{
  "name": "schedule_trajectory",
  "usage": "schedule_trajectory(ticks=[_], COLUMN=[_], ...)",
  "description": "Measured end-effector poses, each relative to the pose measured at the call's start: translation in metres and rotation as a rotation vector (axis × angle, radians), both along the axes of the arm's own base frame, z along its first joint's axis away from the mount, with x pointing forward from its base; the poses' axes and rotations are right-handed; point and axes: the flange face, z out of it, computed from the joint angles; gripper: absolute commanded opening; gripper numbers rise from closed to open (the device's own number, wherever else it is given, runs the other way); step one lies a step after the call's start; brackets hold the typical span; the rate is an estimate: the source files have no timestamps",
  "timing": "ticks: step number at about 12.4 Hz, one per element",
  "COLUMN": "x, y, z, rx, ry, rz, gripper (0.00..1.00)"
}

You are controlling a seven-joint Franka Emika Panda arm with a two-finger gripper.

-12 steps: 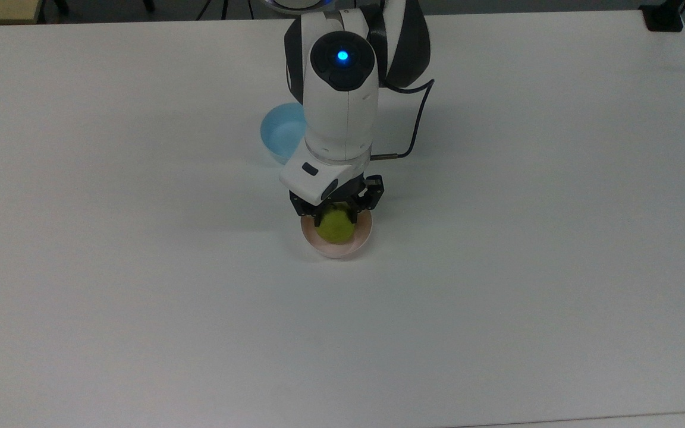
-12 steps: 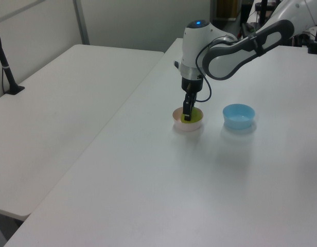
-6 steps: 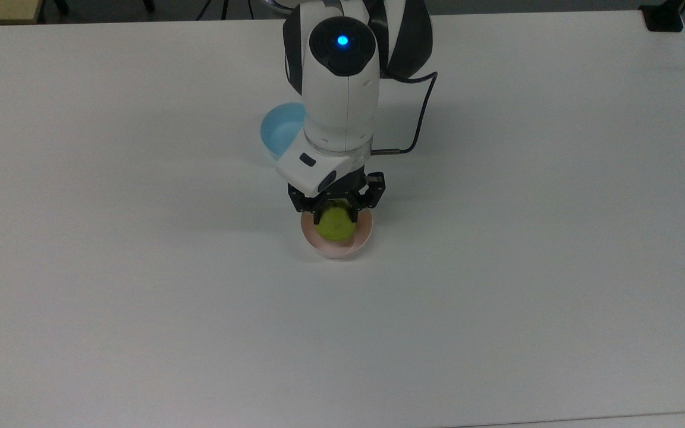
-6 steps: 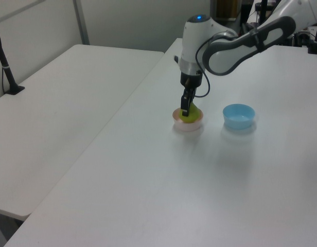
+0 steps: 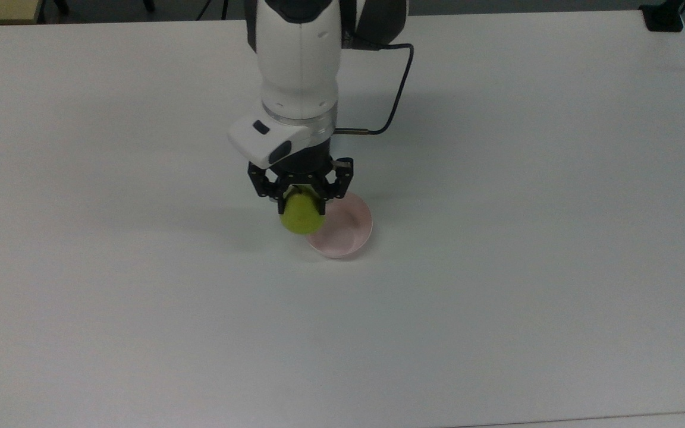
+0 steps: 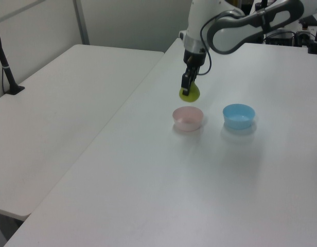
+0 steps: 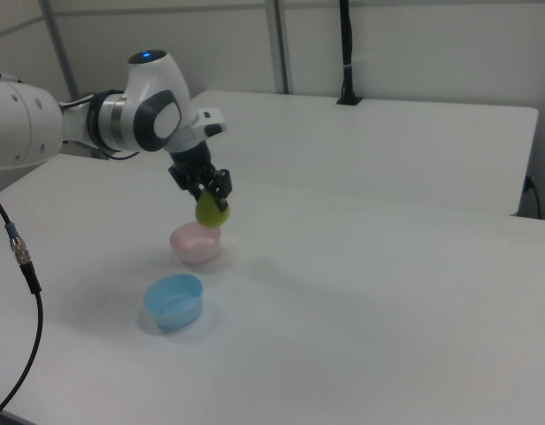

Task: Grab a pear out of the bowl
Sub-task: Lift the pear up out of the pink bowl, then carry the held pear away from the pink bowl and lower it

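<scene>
**Pear held in the air above the pink bowl**

The gripper [image 5: 301, 201] has its fingers [image 5: 281, 204] closed on the top of the pear [image 5: 301, 216]. The pear hangs in the air, lifted clear of the bowl [image 5: 345, 229]. It does not touch the bowl or the table [image 5: 497, 297]. In the left view the pear [image 6: 190, 93] is well above the bowl [image 6: 188, 118]. In the right view the pear [image 7: 209, 211] hangs just over the bowl [image 7: 195, 243], under the gripper [image 7: 210, 197].

In the top view the pear sits over the bowl's left edge. The bowl has nothing in it.

There is a lot of open room. In the top view the table is bare to the left, to the right and toward the bottom of the picture, and its edges are far from the bowl. In the left view a second white table [image 6: 55, 113] stands beside this one, with a thin gap between them. A black post [image 6: 5, 64] stands at that table's far edge.

Counting things: one pear, one pink bowl, one light blue bowl [image 6: 238, 115], one robot arm [image 6: 235, 28]. The blue bowl stands near the pink one, not touching it. In the right view the blue bowl [image 7: 174, 299] is closer to the camera than the pink one. A black cable [image 5: 395, 95] loops from the arm in the top view.
</scene>
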Motion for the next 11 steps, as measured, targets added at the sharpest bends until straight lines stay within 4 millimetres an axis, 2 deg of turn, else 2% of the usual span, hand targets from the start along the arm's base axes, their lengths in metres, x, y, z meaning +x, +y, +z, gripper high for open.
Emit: schedule_trajectory(ticks=[2, 3, 4, 6, 8, 10, 11], x=[0.003, 0.003, 0.004, 0.008, 0.013, 0.016, 0.016], y=[-0.04, -0.054, -0.074, -0.103, -0.122, -0.144, -0.148], z=[0.001, -0.001, -0.009, -0.025, -0.048, -0.072, -0.077], rx=[-0.007, -0.012, -0.025, -0.051, -0.064, -0.089, -0.098], ry=[-0.003, 0.001, 0.014, 0.013, 0.002, 0.003, 0.007], rz=[-0.049, -0.057, -0.065, -0.078, -0.09, -0.102, -0.101], gripper=[0.31, 0.31, 0.31, 0.31, 0.34, 0.45, 0.56])
